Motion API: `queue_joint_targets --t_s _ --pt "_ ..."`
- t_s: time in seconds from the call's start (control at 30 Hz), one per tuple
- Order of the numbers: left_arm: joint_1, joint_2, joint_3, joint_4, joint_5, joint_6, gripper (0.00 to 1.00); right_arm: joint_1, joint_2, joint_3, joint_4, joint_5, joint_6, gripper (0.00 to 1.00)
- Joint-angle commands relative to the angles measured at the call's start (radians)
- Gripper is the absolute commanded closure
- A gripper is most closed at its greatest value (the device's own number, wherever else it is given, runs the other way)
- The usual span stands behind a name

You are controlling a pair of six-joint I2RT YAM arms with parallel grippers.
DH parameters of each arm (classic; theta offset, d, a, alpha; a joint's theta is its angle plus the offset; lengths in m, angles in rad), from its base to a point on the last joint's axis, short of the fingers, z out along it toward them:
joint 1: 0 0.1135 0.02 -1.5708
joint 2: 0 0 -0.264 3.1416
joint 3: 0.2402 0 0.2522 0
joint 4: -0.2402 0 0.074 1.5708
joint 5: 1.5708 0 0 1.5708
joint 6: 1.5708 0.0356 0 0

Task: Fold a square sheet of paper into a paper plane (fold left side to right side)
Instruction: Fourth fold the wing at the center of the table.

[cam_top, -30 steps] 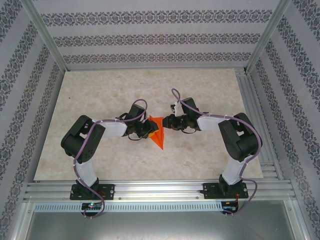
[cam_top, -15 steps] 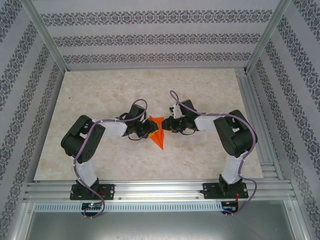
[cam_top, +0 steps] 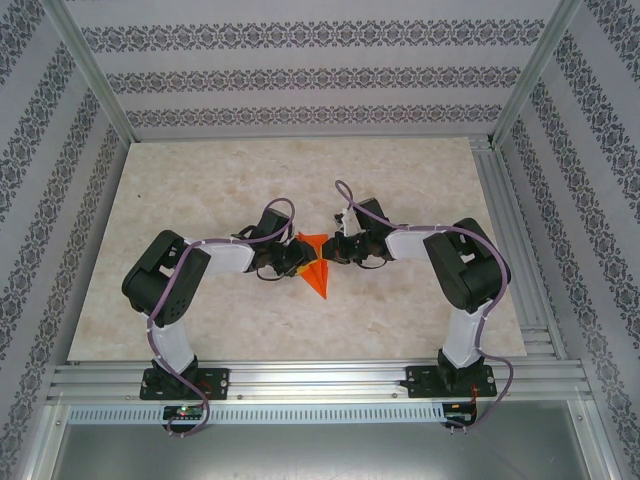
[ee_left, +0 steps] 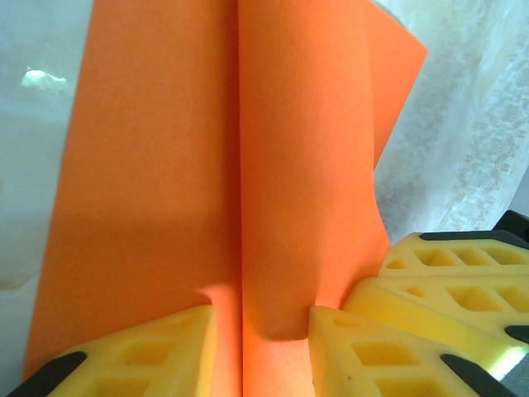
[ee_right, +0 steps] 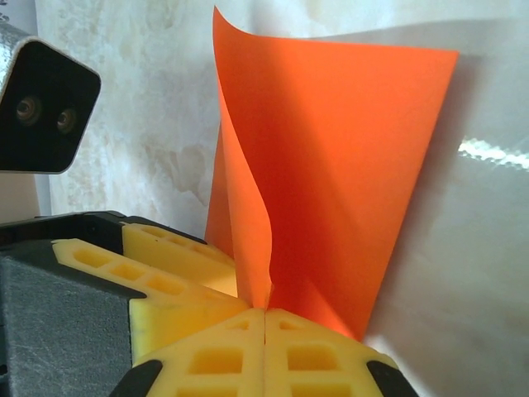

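Observation:
The paper plane (cam_top: 318,272) is a bright orange folded sheet lying mid-table, its point toward the near edge. In the left wrist view the paper plane (ee_left: 165,165) shows a centre crease. My left gripper (cam_top: 297,259) (ee_left: 260,351) stands over it, jaws apart, a yellow fingertip on either side of the crease. One fingertip dents the paper. My right gripper (cam_top: 335,250) (ee_right: 264,318) is shut on the edge of a raised flap of the paper plane (ee_right: 347,165). Its fingers (ee_left: 463,281) lie close beside my left ones.
The beige marbled table (cam_top: 200,180) has bare room all round the paper. An aluminium rail (cam_top: 300,380) runs along the near edge, and patterned walls (cam_top: 320,80) enclose the other sides. The left wrist's black camera housing (ee_right: 41,107) sits just beside my right fingers.
My right gripper has closed onto the paper flap and its arm has edged a little left. The left arm and the paper's point have stayed put.

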State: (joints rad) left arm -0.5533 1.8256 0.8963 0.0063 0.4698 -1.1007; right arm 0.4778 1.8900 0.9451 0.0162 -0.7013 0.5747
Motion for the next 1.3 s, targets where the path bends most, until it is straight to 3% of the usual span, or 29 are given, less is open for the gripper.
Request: queue_joint_targets --t_s 0.0,1.03,1.27 --pt "-0.011 0.029 0.003 -0.062 -0.04 0.023 0.63 0.004 0.014 0.032 -0.041 0.039 -0.047 0.98" --pt "-0.016 0.024 -0.002 -0.054 -0.035 0.023 0.63 0.002 0.059 0.054 -0.141 0.113 -0.099 0.98" --pt "-0.014 -0.038 0.033 -0.089 -0.016 0.044 0.6 0.015 0.075 0.059 -0.209 0.138 -0.119 0.98"
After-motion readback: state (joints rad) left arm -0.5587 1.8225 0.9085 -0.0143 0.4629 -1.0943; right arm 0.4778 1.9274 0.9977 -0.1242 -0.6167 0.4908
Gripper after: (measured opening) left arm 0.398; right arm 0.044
